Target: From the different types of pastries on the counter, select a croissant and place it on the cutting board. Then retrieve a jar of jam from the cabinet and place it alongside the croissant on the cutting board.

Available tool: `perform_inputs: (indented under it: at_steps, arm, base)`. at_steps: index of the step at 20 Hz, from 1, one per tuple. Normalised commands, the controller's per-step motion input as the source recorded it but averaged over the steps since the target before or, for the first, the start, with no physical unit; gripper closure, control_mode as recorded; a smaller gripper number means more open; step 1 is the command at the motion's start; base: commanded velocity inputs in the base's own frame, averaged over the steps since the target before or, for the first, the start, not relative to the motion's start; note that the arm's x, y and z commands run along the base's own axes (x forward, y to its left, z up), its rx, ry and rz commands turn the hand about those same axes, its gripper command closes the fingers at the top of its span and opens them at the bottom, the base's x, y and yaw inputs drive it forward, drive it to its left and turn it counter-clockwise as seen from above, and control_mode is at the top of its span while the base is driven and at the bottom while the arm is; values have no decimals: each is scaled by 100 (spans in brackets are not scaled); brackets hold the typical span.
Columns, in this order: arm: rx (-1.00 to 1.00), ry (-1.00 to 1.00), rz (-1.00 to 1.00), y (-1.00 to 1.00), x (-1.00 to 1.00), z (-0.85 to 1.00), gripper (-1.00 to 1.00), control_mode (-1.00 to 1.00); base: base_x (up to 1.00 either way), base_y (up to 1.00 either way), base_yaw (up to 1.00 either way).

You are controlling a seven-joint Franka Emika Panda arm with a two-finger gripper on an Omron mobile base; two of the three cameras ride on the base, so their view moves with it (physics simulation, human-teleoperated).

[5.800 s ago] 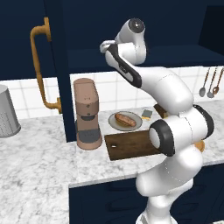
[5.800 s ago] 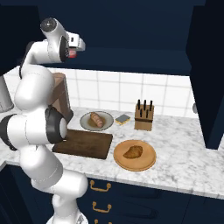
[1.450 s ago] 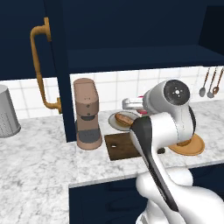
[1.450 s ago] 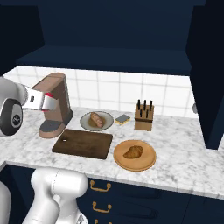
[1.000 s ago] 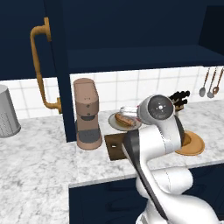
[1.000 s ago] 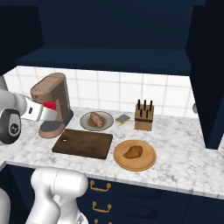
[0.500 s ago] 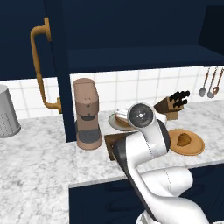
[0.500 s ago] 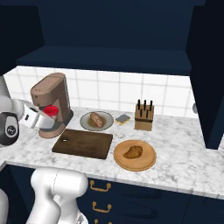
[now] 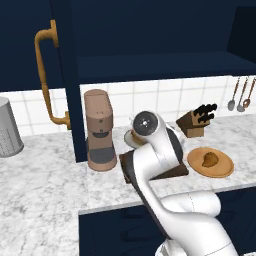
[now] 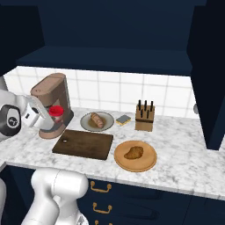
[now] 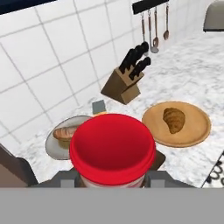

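Gripper (image 10: 52,115) is clamped on the jar of jam (image 10: 56,113), so we've got it in the air just in front of the coffee machine (image 10: 52,103), by the back-left corner of the cutting board (image 10: 84,144). From the hand view the red lid of the jar sits right between the finger tips, touching both. Past the jar, we see the croissant (image 11: 174,119) lying on the round tan wooden plate (image 11: 197,131), off to the right and well apart from the gripper, not on the cutting board. Longer bread-roll pastry (image 11: 67,132) sits on a grey plate (image 11: 54,144) beyond the jar to the left, with the knife block (image 11: 127,78) further back by the tiled wall.
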Motion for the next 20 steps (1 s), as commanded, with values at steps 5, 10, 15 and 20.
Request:
perform_inputs:
  at_steps: [5, 10, 15, 20]
  arm:
    - [4, 0, -21, 0, 9, -28, 100, -100]
    - [0, 0, -19, 0, 14, -38, 100, -100]
    - [0, 0, -15, 0, 30, -37, 100, -100]
    - [0, 0, -12, 0, 26, -41, 100, -100]
  base:
    - [0, 0, 0]
    - [0, 0, 0]
    - [0, 0, 0]
    - [0, 0, 0]
